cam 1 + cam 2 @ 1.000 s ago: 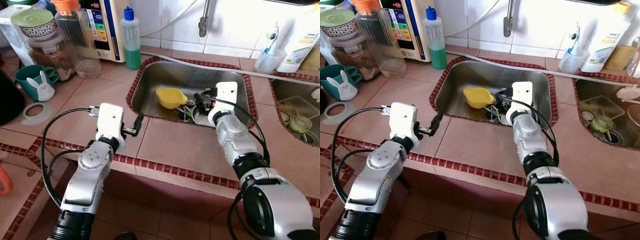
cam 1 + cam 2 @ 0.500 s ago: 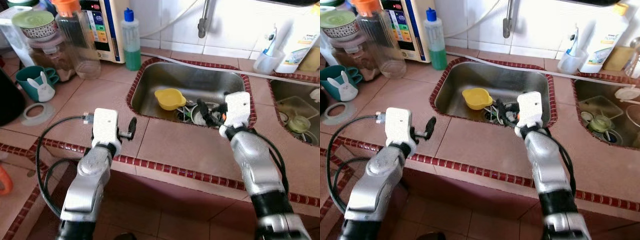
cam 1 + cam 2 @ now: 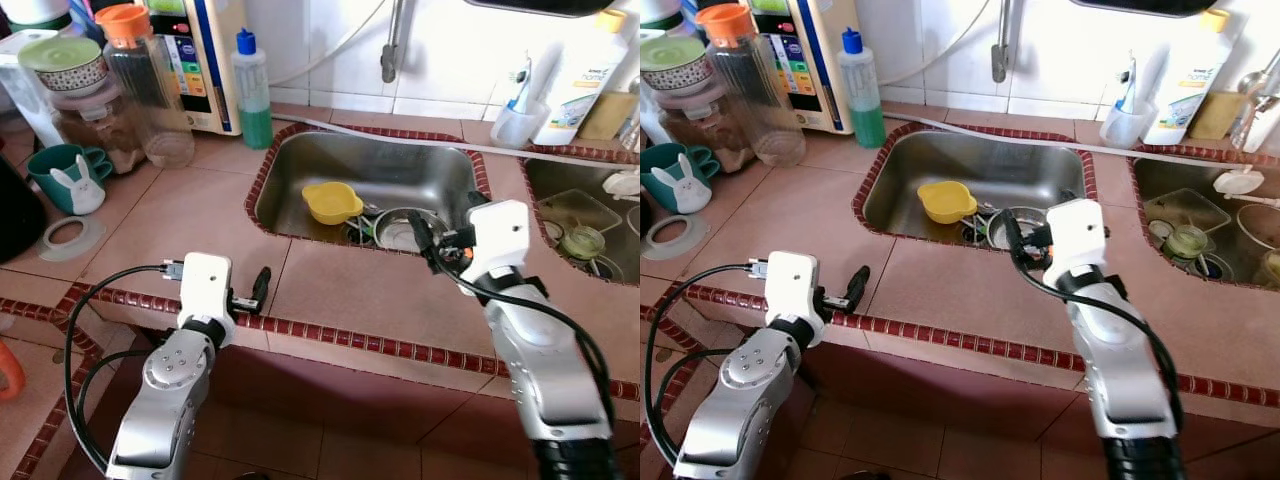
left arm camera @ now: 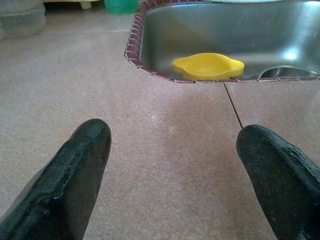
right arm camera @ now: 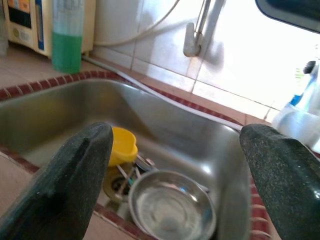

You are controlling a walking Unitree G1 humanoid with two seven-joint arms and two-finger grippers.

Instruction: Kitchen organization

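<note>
On the far left of the counter (image 3: 190,210) stand a teal mug (image 3: 62,176), a jar (image 3: 95,110) with a bowl on top, and a clear jug (image 3: 150,85) with an orange lid. A green soap bottle (image 3: 252,88) stands just right of them, by the wall. The left gripper (image 3: 260,290) hovers over the near counter edge, left of the sink (image 3: 400,165), fingers (image 4: 75,175) spread wide and holding nothing. In the sink lie a yellow bowl (image 3: 333,201) on the left, cutlery by the drain, and a steel bowl (image 3: 400,229) on the right. The right gripper (image 3: 425,238) hangs over the sink's near rim beside the steel bowl, fingers (image 5: 80,170) wide apart and empty. A second sink (image 3: 580,210) on the far right holds dishes.
</note>
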